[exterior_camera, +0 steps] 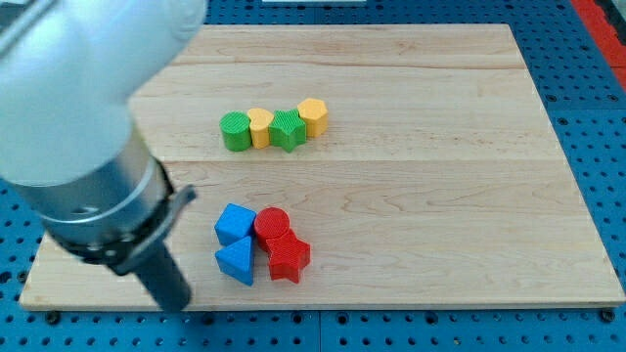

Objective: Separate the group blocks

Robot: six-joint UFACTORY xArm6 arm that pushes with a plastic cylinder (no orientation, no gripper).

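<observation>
Two groups of blocks lie on the wooden board. Near the view's top a row touches side by side: a green round block, a yellow block, a green star block and a yellow hexagon block. Lower down a tight cluster holds a blue block, a blue triangle block, a red round block and a red star block. My tip is at the board's bottom edge, left of the blue triangle, apart from it.
The arm's large grey body fills the view's left and hides the board's left part. A blue perforated table surrounds the board.
</observation>
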